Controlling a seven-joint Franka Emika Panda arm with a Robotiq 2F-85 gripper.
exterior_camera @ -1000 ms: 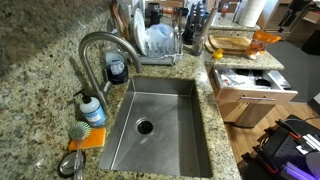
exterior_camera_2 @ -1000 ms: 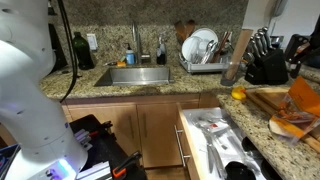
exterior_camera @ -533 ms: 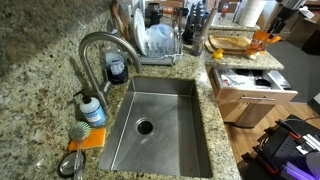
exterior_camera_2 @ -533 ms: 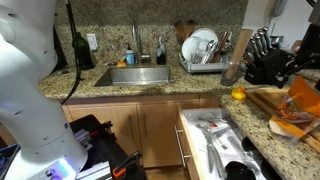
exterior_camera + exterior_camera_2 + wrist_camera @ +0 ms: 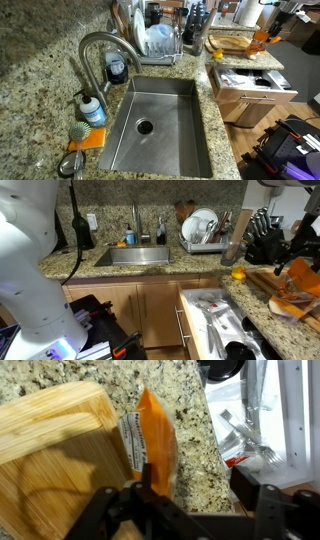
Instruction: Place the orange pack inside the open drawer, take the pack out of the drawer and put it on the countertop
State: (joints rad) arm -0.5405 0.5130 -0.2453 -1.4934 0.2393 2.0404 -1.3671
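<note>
- Claw (image 5: 195, 492): you held it low over the counter with its jaws spread wide around the orange pack (image 5: 155, 435). One finger (image 5: 143, 485) sat close against the pack on the board side, and the other stood well clear on the drawer side. Nothing was pinched, as far as the wrist view showed.
- Orange pack: it stood on its edge on the countertop (image 5: 190, 405), not in the drawer. Upright like that, it offered its two flat faces to the jaws, which was probably why you came down across it.
- Cutting board (image 5: 50, 450): it lay just beside the pack; whether they touched could not be told. Its edge likely propped the pack upright.
- Countertop: speckled granite that carried both the board and the pack.
- Drawer (image 5: 250, 103): it was pulled open below the counter edge near the pack, with utensils lying inside. The carry from pack to drawer looked short.
- Step, as judged: the first pick-up, with the pack not yet gripped.
</note>
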